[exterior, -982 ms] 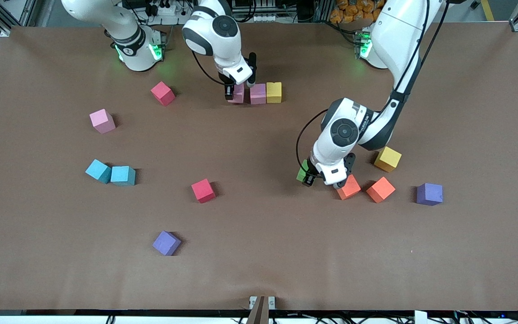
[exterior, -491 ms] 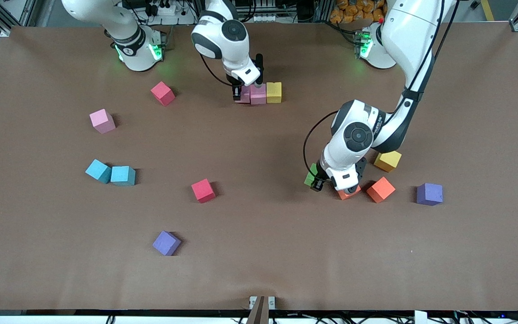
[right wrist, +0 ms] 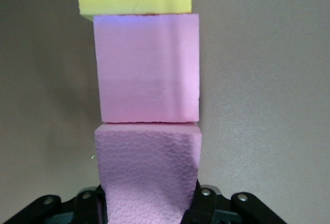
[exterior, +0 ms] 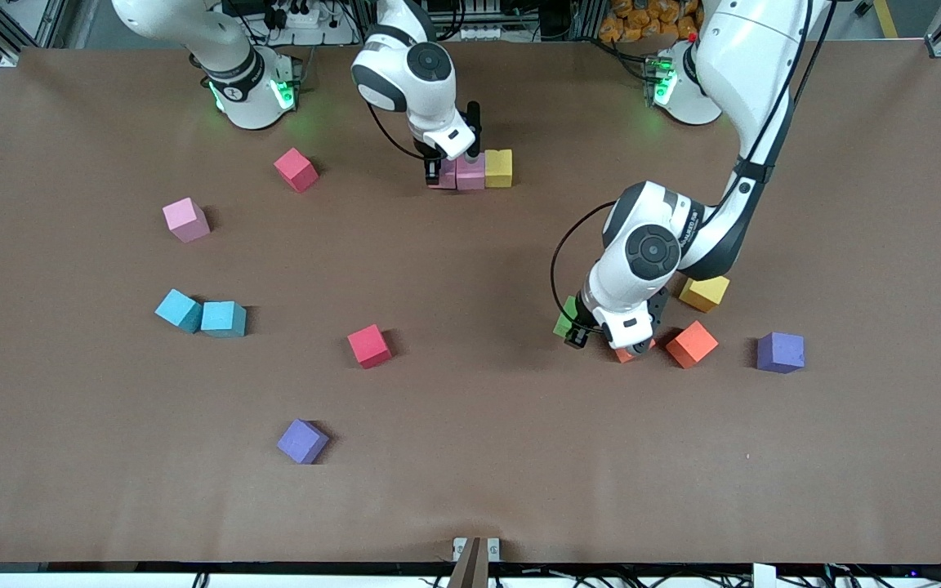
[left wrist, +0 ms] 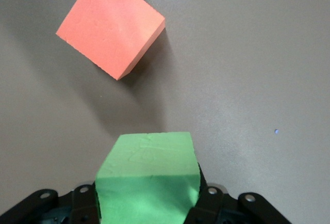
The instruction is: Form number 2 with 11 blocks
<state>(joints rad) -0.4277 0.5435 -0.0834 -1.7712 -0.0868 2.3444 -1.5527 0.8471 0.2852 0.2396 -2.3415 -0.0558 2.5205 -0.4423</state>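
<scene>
My right gripper (exterior: 438,171) is shut on a pink block (right wrist: 147,167) and holds it at table level, against a second pink block (exterior: 470,171). A yellow block (exterior: 498,167) follows that one, so the three make one straight row near the robots' bases. That row is all I see of the number 2. My left gripper (exterior: 573,327) is shut on a green block (left wrist: 147,177), well above the table. Beside it lies an orange block (left wrist: 111,25), partly hidden under the hand in the front view.
Loose blocks lie around. A second orange (exterior: 692,344), a yellow (exterior: 704,291) and a purple (exterior: 780,352) lie by the left gripper. Toward the right arm's end are red (exterior: 296,169), pink (exterior: 185,220), two teal (exterior: 178,310) (exterior: 223,318), red (exterior: 369,345) and purple (exterior: 302,441).
My right gripper has slid its pink block sideways until it meets the pink-and-yellow pair. My left gripper has shifted with the green block toward the orange blocks.
</scene>
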